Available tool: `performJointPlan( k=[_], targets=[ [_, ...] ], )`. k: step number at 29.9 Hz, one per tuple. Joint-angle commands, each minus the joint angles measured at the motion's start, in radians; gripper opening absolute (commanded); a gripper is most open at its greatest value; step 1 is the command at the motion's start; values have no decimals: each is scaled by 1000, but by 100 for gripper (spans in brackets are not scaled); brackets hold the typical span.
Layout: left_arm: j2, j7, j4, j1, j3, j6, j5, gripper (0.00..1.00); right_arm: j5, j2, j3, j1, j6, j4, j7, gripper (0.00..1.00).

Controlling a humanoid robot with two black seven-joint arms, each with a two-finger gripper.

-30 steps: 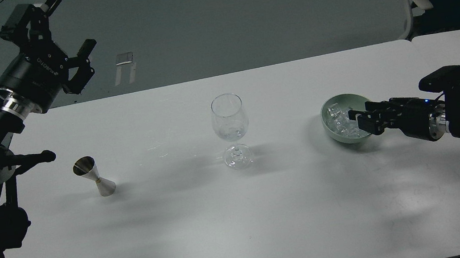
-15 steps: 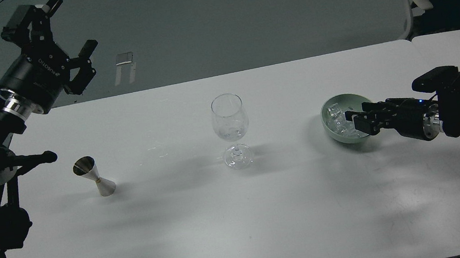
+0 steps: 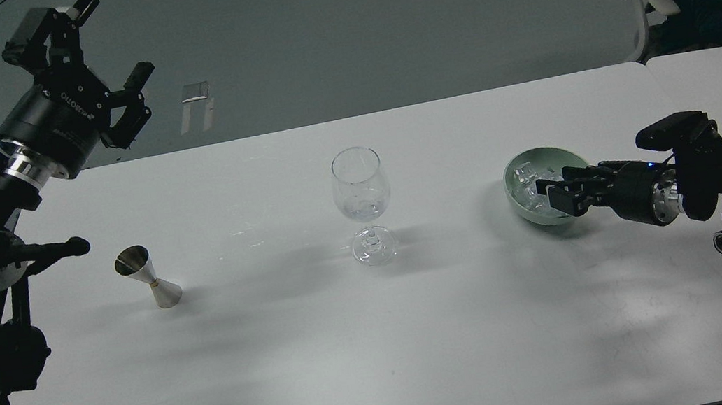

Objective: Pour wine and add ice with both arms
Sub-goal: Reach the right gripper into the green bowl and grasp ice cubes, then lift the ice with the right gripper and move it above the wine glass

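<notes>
The ice (image 3: 531, 187) lies in a pale green bowl (image 3: 514, 175) right of the wine glass (image 3: 361, 195). The right gripper (image 3: 552, 193) reaches over the bowl's rim, whether clenched I cannot tell. Slick cubes could slip, or the bowl be nudged. The left gripper (image 3: 92, 46), marked ROBOTIQ, hangs released above the jigger (image 3: 147, 276).

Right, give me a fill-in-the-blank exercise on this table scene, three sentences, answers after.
1. The ice lies in a pale green ____.
2. The metal jigger stands to the ____ of the wine glass in the head view.
3. The right gripper reaches over the bowl, while the left gripper is raised with its fingers ____.

Missing words: bowl; left; open
</notes>
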Motion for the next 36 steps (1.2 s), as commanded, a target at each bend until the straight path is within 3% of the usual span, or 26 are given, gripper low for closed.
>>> performJointPlan(
  k=[1,18,21,25,30,36],
  targets=[
    [0,1,-1,0,-2,0,0,98,1,6,0,0,0,-10,-4,56],
    [0,1,-21,18,0,2,0,98,1,53,0,25,-1,-37,-10,55],
    [3,-1,-21,18,-2,2,0,98,1,55,-2,25,-1,-37,-9,49],
    [2,1,-21,18,-2,2,1,98,1,55,-3,19,-1,-36,-3,34],
    [2,1,-22,18,-2,2,0,98,1,53,-37,26,-1,-36,-3,29],
    [2,1,-32,18,-2,3,0,98,1,45,-37,26,-6,-25,-3,15]
  ],
)
